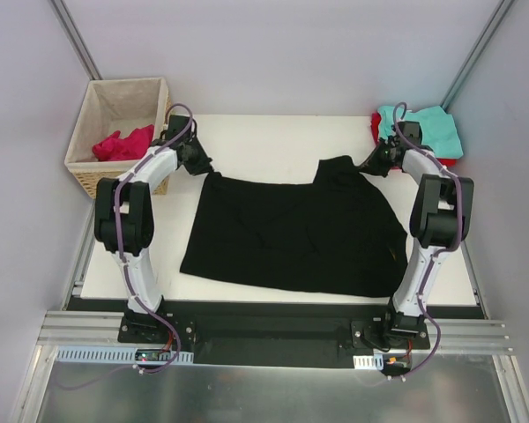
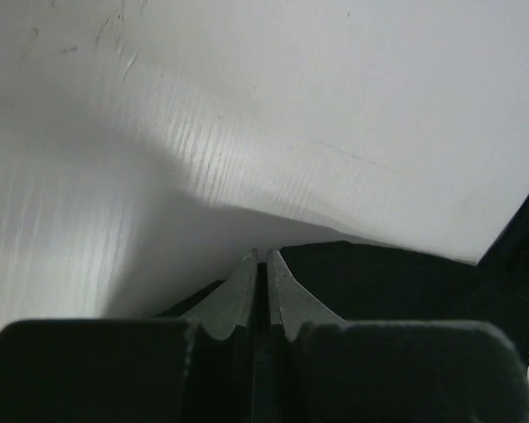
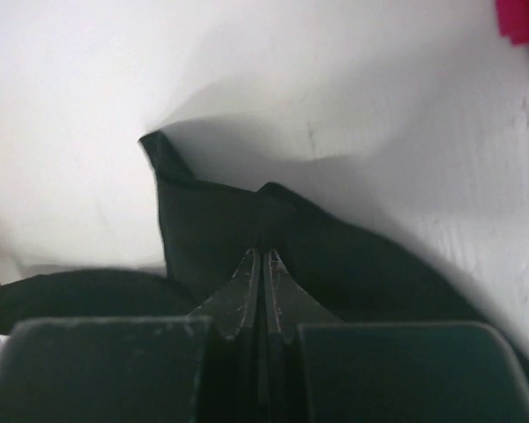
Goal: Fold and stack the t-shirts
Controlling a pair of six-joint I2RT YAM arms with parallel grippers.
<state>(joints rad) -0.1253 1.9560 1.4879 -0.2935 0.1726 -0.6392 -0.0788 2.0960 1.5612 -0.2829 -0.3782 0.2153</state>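
two pinches on the black t-shirt [image 1: 291,233], fold pending

top external: the shirt lies spread in the middle of the table [image 1: 264,132], its far edge bunched on the right. left gripper [image 1: 197,164] is at its far-left corner, right gripper [image 1: 375,164] at the far-right one. teal t-shirt [image 1: 428,128] lies at the far-right table corner; pink t-shirt [image 1: 123,144] is in the basket [image 1: 97,106].

left wrist: jaws clenched, black cloth at the tips; i judge a thin pinch of hem.

right wrist: jaws clenched on a raised fold of black cloth.

plan: lift both corners evenly and carry them toward the near hem in step, cloth taut between, so the fold lands square.
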